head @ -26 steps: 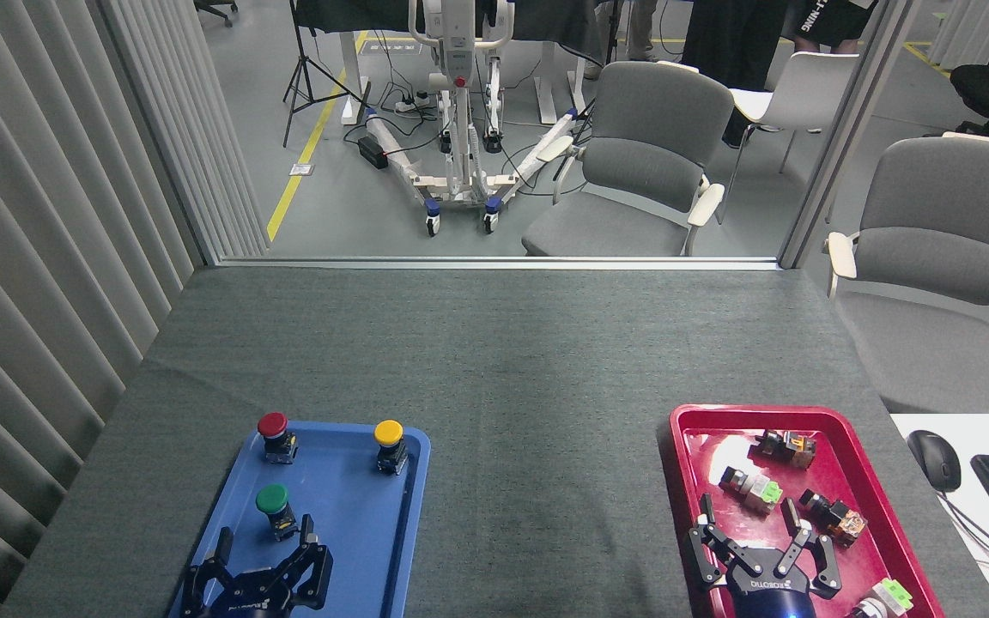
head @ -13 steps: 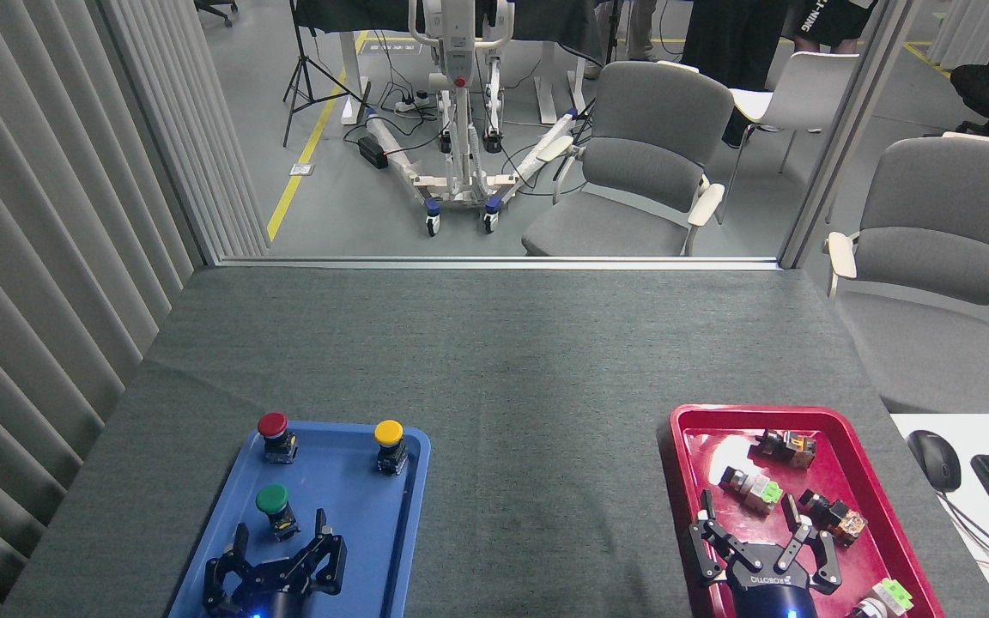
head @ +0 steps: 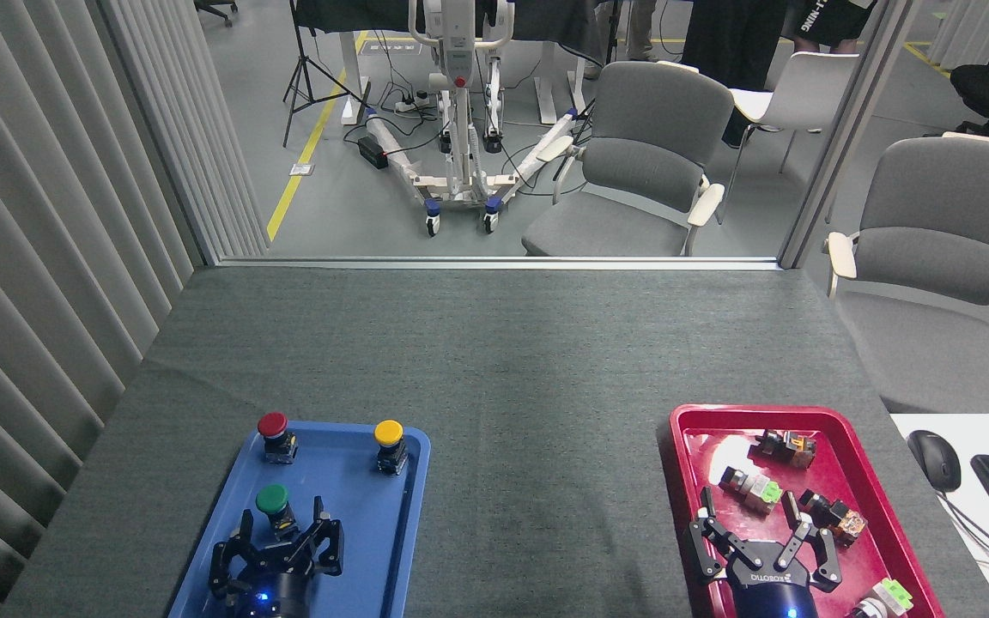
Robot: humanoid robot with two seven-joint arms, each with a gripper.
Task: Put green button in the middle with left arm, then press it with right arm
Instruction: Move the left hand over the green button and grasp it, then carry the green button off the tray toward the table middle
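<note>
Green button (head: 274, 506): upright in the blue tray (head: 374, 532), just ahead of the left gripper.
Left gripper (head: 282, 534): fingers spread, holding nothing.
Middle (head: 546, 481): bare cloth.
Right gripper (head: 756, 536): spread wide over the red tray (head: 683, 438), empty.

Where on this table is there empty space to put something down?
The cloth between the blue tray and the red tray is bare, and so is the whole far half up to the window edge. The trays are crowded: buttons and the left claw in one, small parts in the other.
</note>
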